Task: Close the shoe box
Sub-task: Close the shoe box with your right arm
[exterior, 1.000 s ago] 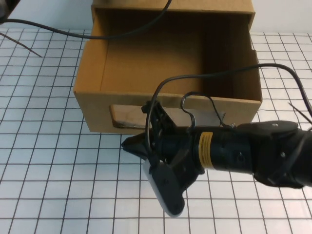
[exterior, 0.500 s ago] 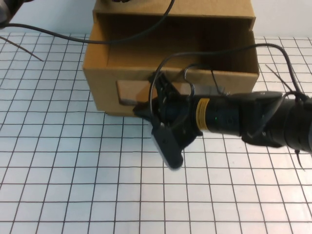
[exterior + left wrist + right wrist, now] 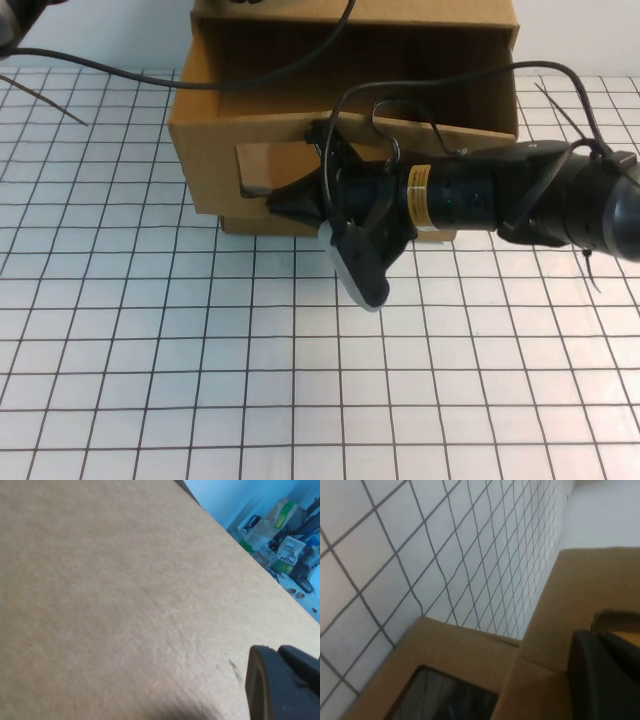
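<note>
The brown cardboard shoe box [image 3: 200, 150] stands at the far middle of the table, its drawer still partly out of the outer sleeve [image 3: 350, 12]. The clear window [image 3: 266, 170] shows in the drawer front; the white pull tab is hidden behind my arm. My right gripper [image 3: 285, 203] is shut and its tip presses against the drawer front beside the window. In the right wrist view the gripper [image 3: 605, 670] lies against the cardboard [image 3: 560, 595]. My left gripper [image 3: 282, 680] is shut and rests against a flat face of the box [image 3: 125, 590]; it is out of the high view.
The table [image 3: 150, 380] has a white surface with a grid, open on the near side and to the left. Black cables [image 3: 120, 70] run over the box and along the right arm. Clutter [image 3: 280, 535] shows beyond the box in the left wrist view.
The drawer has slid back into the sleeve, away from me. My right gripper has moved with it, staying against the drawer front.
</note>
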Robot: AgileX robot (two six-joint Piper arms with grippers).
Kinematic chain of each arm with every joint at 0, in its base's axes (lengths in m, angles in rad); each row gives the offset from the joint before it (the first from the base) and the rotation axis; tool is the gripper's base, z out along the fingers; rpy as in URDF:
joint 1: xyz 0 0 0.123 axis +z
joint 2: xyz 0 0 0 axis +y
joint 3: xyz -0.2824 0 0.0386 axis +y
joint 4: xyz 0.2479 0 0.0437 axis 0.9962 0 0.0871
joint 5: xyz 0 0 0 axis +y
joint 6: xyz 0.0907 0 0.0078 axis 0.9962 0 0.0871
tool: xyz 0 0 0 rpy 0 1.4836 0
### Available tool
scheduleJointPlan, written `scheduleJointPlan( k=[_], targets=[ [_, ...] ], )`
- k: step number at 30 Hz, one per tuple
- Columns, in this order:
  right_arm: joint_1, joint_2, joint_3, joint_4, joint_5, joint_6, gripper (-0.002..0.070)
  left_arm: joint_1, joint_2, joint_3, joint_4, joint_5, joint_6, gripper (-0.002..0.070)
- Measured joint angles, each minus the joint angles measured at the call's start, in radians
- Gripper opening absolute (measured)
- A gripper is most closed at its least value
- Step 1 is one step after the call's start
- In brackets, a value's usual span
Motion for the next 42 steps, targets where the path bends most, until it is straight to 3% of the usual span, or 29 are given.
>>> scheduleJointPlan(
  k=[6,14,19,25,32,42],
  targets=[
    [0.007,-0.061,0.055,-0.038,0.022,0.004,-0.0015,0.000,0.000,0.000,-0.005,0.013,0.000,-0.0002],
    [0.139,-0.295,0.322,0.002,0.120,0.009,-0.0015,0.000,0.000,0.000,-0.005,0.021,0.000,-0.0002],
    [0.172,-0.305,0.372,0.035,0.170,0.007,-0.0015,0.000,0.000,0.000,-0.006,0.028,0.000,-0.0002],
    [0.113,-0.185,0.317,0.049,0.266,-0.124,-0.0015,0.000,0.000,-0.003,-0.008,0.034,0.000,-0.0002],
    [-0.014,-0.004,0.084,0.095,0.306,-0.156,-0.0015,0.000,0.000,-0.005,-0.008,0.053,0.004,-0.0002],
    [-0.027,0.046,-0.011,0.138,0.332,-0.153,-0.0015,0.000,0.000,-0.005,-0.008,0.056,0.007,-0.0002]
  ],
)
